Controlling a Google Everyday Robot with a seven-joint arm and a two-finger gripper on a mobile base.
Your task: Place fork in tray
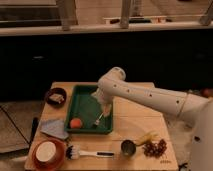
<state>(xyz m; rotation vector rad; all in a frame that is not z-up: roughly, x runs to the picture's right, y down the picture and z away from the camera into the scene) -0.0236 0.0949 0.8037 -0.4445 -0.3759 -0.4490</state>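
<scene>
Slim silvery fork (98, 119) lies inside the rimmed green tray (85, 95); above it hangs the gripper (105, 108), its grip unreadable.

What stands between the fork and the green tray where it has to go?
Nothing visible does. The fork already lies over the floor of the tray, just below the gripper, which hangs above the tray's right half. The orange ball sits apart, to the fork's left.
</scene>
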